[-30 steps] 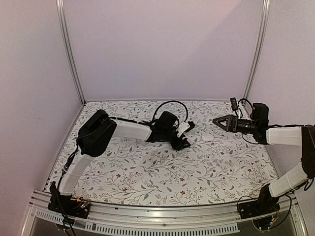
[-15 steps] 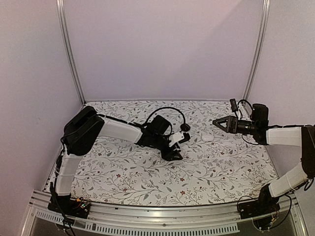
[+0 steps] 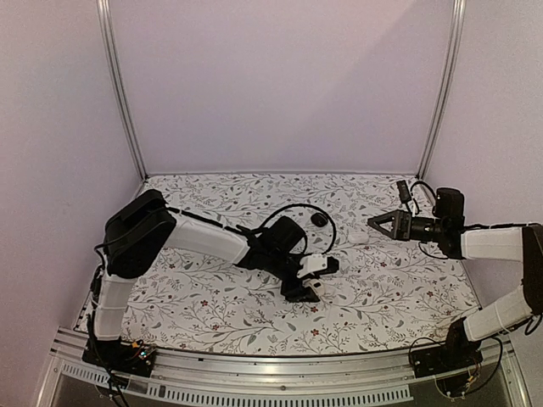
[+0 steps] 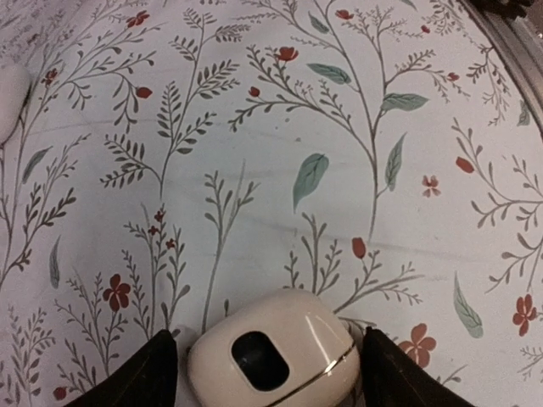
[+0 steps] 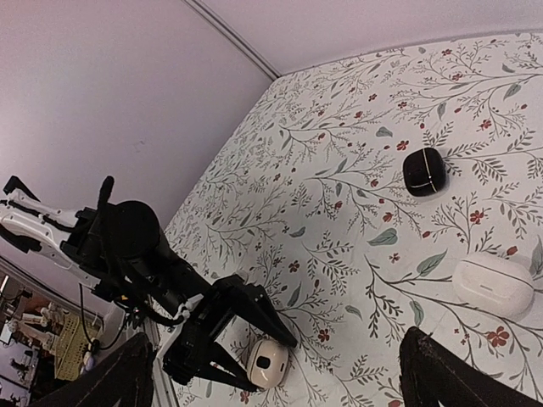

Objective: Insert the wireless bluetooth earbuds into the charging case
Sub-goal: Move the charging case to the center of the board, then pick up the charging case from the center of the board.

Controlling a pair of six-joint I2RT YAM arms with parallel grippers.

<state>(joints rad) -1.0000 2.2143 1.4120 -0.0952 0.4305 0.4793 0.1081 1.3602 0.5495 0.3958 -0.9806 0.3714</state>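
A cream charging case (image 4: 271, 356) with a dark oval window lies shut on the floral table (image 4: 254, 127). My left gripper (image 4: 270, 377) stands open around it, with a sliver of room at the left finger (image 4: 148, 377) and the right finger (image 4: 394, 373) almost touching. From above, the same case (image 3: 316, 287) sits between the left gripper's (image 3: 311, 281) fingers near the table's middle. My right gripper (image 3: 379, 224) hangs wide open and empty above the right side. It looks down on the case (image 5: 267, 363). No earbuds show in any view.
A black case (image 3: 319, 219) (image 5: 424, 172) lies shut behind the left gripper. A white case (image 5: 493, 287) (image 3: 359, 239) lies below the right gripper. A white rounded edge (image 4: 7, 97) shows at the left wrist view's border. Metal rail (image 3: 254, 373) along the near edge.
The left arm swung toward the near side with the cream case, kept it low at the table, and its jaws widened. The right gripper drifted slightly lower.
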